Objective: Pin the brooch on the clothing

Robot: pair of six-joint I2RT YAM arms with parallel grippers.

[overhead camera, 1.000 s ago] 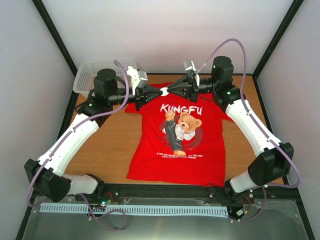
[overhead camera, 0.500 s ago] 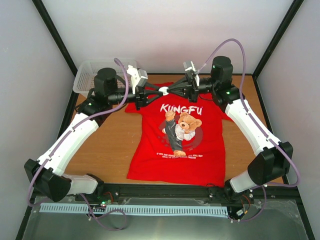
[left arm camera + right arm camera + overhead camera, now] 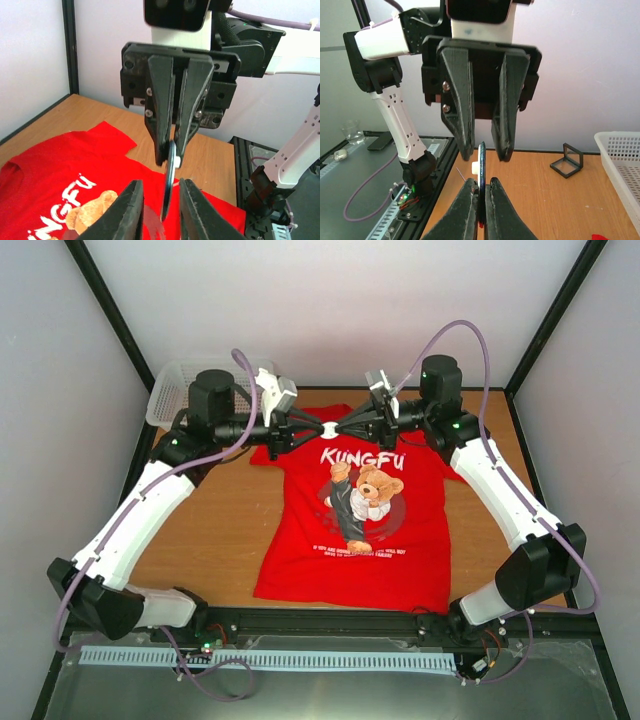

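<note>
The red KUNGFU T-shirt (image 3: pixel 350 540) lies flat on the table and also shows in the left wrist view (image 3: pixel 60 165). The brooch (image 3: pixel 328 427), a thin dark-blue disc with a white back nub, hangs in the air above the collar between the two grippers. My right gripper (image 3: pixel 345 426) is shut on the disc's edge (image 3: pixel 481 160), with its fingertips (image 3: pixel 470 195) pinching it. My left gripper (image 3: pixel 308 428) faces it, and its open fingers (image 3: pixel 132 210) stand on either side of the brooch (image 3: pixel 171 170) without touching it.
A white mesh basket (image 3: pixel 170 390) stands at the table's back left and shows in the right wrist view (image 3: pixel 620 150). A small clear square case (image 3: pixel 568 160) lies on the wood near it. Black frame posts and white walls ring the table.
Both wrists have shifted slightly above the collar, and the left forearm sits a little higher. The brooch stays between the two sets of fingertips, held by the right gripper.
</note>
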